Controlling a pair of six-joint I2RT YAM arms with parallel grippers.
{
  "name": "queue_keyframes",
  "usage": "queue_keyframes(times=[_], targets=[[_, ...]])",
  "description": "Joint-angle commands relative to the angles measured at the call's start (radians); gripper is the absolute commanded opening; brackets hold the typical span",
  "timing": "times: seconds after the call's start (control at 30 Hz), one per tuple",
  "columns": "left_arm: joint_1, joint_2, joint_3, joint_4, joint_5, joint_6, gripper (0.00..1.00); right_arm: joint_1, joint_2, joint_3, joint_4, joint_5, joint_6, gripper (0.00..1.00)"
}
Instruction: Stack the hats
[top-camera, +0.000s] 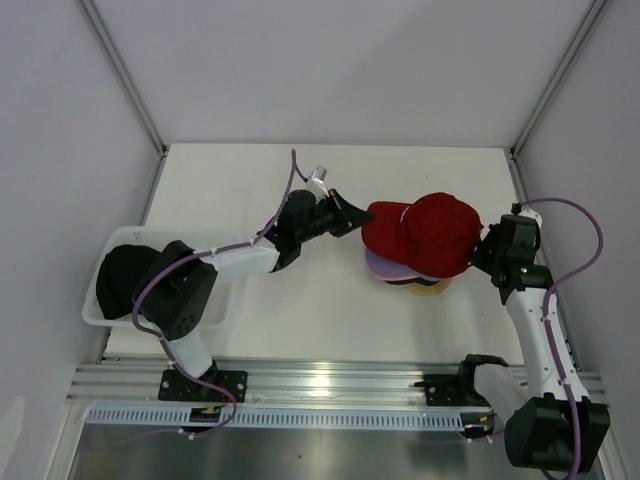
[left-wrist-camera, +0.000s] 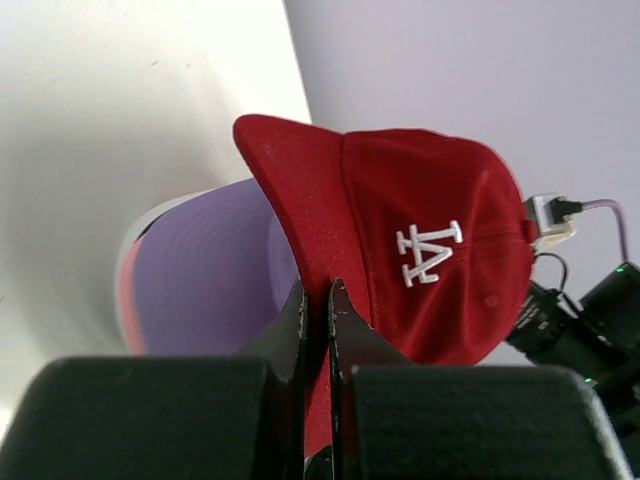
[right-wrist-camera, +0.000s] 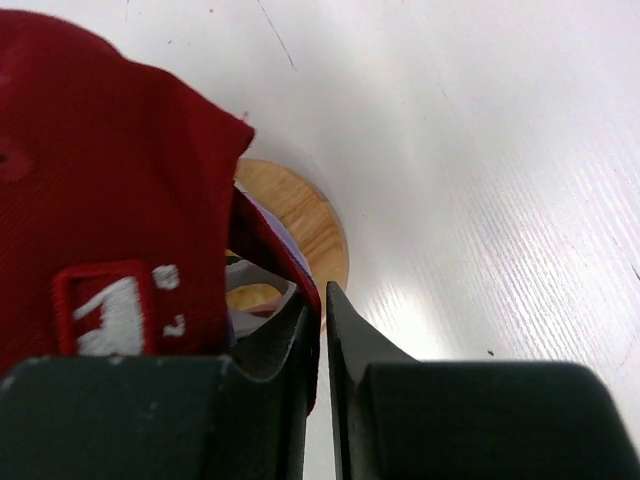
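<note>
Pointing brim left into left claw, red cap axis runs left-right

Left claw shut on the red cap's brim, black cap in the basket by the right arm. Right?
No: the basket holding the black cap sits by the left arm, per the top view. Left claw is shut on the red cap's brim.
</note>
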Motion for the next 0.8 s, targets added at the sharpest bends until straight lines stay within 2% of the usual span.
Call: queue_keyframes(times=[0.0, 0.17, 0.4, 0.67, 0.77], targets=[[-0.015, -0.022, -0.104, -0.109, -0.121, 0.098, 0.01, -0.001, 0.016, 0.028, -0.028, 0.061, 0.008, 0.12], [-0.032, -0.004, -0.199, -0.088, -0.205, 0.077, 0.01, -0.001, 0.065, 0.006, 0.001, 0.055, 0.022, 0.11], [-0.072, 0.014, -0.221, -0.129, -0.28, 0.103, 0.01, -0.001, 0.114, 0.006, 0.045, 0.059, 0.031, 0.11], [-0.133, 0.021, -0.273, -0.15, -0.421, 0.19, 0.01, -0.001, 0.131, 0.012, 0.09, 0.076, 0.028, 0.17], [-0.147, 0.019, -0.279, -0.147, -0.434, 0.21, 0.01, -0.001, 0.139, 0.023, 0.085, 0.072, 0.025, 0.2]])
